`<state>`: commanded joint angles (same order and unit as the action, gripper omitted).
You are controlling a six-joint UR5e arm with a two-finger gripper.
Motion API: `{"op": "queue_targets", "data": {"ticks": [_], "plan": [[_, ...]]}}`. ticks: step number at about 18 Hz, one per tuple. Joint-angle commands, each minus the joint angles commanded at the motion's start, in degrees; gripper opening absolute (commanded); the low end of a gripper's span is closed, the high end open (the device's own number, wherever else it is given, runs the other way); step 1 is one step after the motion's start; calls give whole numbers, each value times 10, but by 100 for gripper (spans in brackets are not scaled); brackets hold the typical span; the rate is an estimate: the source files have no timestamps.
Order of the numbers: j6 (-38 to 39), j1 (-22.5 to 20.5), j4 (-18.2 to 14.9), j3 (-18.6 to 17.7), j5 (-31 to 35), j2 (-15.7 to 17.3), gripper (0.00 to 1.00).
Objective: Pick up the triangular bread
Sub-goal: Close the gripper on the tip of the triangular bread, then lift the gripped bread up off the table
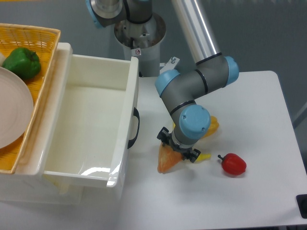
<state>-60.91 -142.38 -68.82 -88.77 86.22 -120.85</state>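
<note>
A robot gripper is pressing down over the triangular bread lying on a white tabletop, beside a red pepper and white bin.

We see an arm built of grey metal tubes, with light blue caps on its round joints. A long polished silver tube runs up from the elbow joint. The wrist joint above the gripper ends in a blue disc. The gripper is small, black and angular. Behind the arm stands a silver cylindrical base bearing a small red-and-white sticker, with another blue-capped joint above the base.
</note>
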Motion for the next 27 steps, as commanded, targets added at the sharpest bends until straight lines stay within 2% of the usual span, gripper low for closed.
{"op": "queue_targets", "data": {"ticks": [5,7,10,14,18,21,23,25,27], "plan": [[0,-4,-3,5,-11,4,14],[0,-4,-5,7,-10,5,9],[-1,-7,-7,11,-11,11,9],[-5,-14,-23,15,-21,33,9],[-60,-16,-47,14,-22,57,10],[-79,-19,-53,10,-21,75,11],[-101,-20,-61,7,-22,92,11],[-116,-23,-82,7,-27,112,11],[-118,-25,-93,7,-56,132,11]]}}
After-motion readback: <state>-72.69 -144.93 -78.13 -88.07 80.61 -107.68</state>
